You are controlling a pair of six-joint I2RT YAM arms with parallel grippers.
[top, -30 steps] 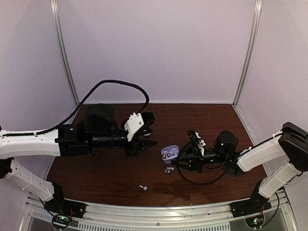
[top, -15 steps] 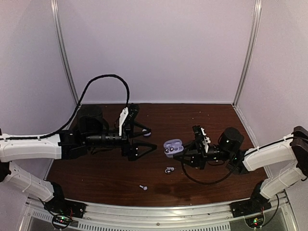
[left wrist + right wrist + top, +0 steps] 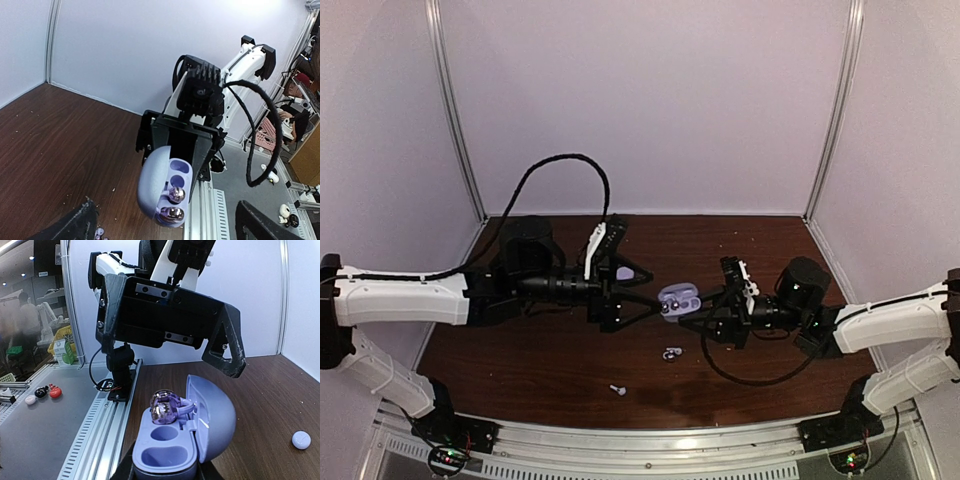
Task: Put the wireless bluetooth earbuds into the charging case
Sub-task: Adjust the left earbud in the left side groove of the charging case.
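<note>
Task unfinished: the right end effector (image 3: 698,310) clamps the open charging case (image 3: 678,299) over the tabletop (image 3: 520,350). The left end effector (image 3: 650,292) gapes wide at the case's nine o'clock, and loose earbuds (image 3: 670,352) lie at six o'clock, not yet inserted.

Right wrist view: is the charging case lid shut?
No, the charging case has its lid swung up and open, leaving the wells in its base exposed.

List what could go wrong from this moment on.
The open left jaws sit close to the charging case gripped by the right jaws; a nudge might knock it loose. The earbud in the case looks raised and may fall out if tilted. A loose earbud on the table could be swept aside.
</note>
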